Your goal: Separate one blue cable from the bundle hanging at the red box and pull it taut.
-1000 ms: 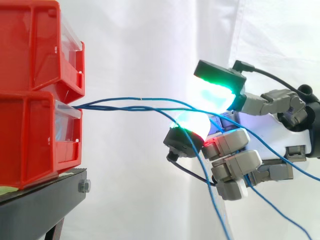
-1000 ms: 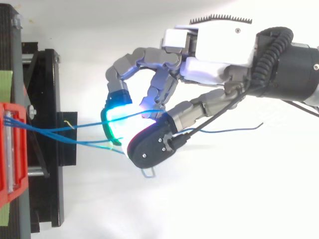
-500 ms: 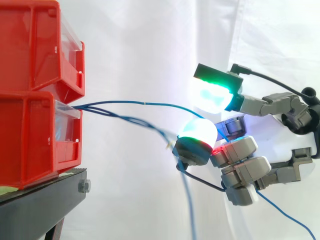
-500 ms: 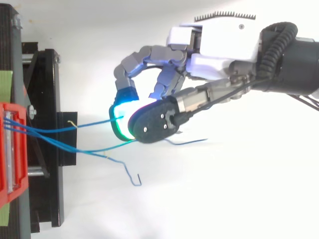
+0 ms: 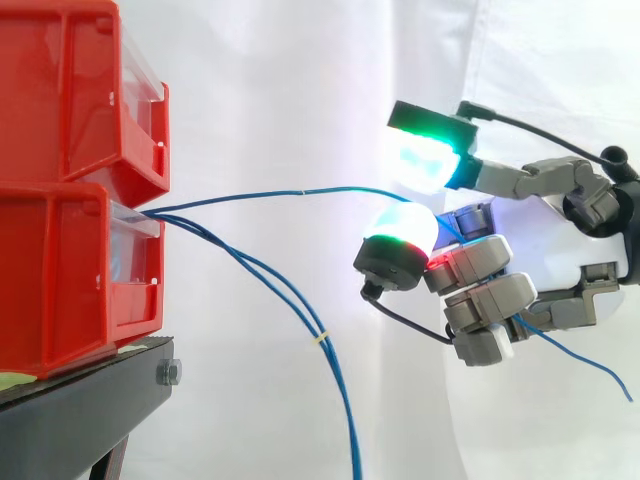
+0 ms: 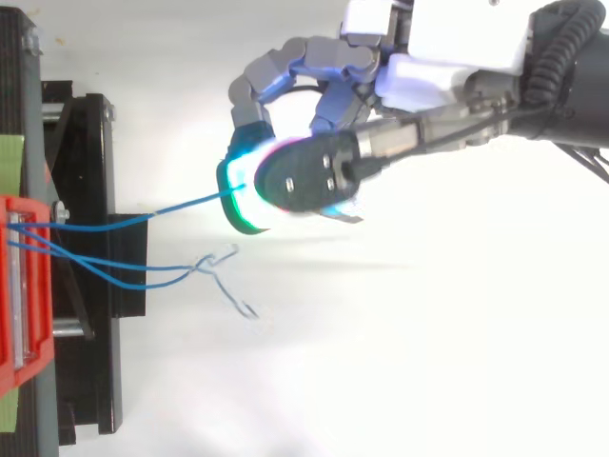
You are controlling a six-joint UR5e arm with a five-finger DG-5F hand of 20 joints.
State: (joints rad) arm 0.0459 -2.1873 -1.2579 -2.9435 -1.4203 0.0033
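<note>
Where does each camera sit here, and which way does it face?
Side view: beside the work, level, facing the white curtain; red bins left, hand at right.
Top view: overhead, looking down on the black stand; hand and arm come in from upper right.
Shared: the hand pinching one blue cable, loose cables sagging from the bins.

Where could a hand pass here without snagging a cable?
Free: above the held cable, between the upper red bin and the hand; also below the hand, right of the two hanging cables. Crowded: the lower bin's mouth, where all cables fan out, and the wedge between held and hanging cables.
</note>
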